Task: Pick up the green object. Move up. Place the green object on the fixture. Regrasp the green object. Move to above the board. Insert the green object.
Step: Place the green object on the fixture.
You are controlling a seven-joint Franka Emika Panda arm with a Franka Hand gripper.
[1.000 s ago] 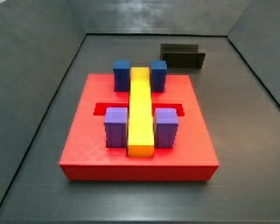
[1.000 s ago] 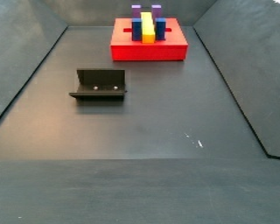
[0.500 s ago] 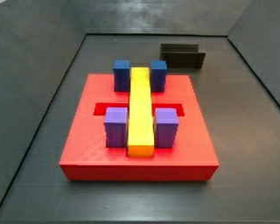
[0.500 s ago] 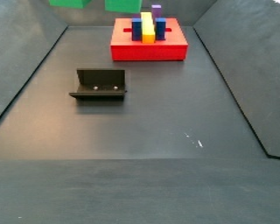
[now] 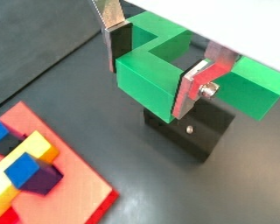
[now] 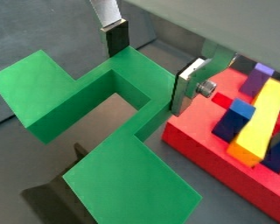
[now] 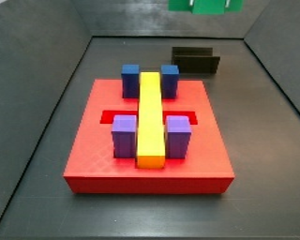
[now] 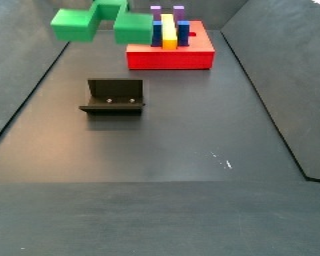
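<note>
I have the green object point(image 5: 195, 74) in the gripper point(image 5: 154, 66), and both are high in the air. In a side view the green object point(image 8: 99, 22) hangs above the floor, up and back from the fixture point(image 8: 113, 97) and beside the board point(image 8: 170, 57); in a side view only its lower edge point(image 7: 205, 6) shows at the top of the picture, above the fixture point(image 7: 197, 61). The gripper body itself is out of both side views.

The fingers point(image 5: 201, 85) are closed on the middle wall of the piece, one plate on each outer side. They are closed as far as that wall lets them.

What worries me is the next step, I think the placing on the fixture. The hold is across the middle wall, and the two arms of the piece stick far out to the side, so the piece may turn between the pads if an arm touches the upright of the bracket. A wrist view shows the fixture point(image 5: 195, 131) directly under the piece, but how well the edges line up I cannot tell.

The piece point(image 6: 101, 122) is bright green, blocky and U-shaped, with a square notch and flat, smooth faces.
</note>
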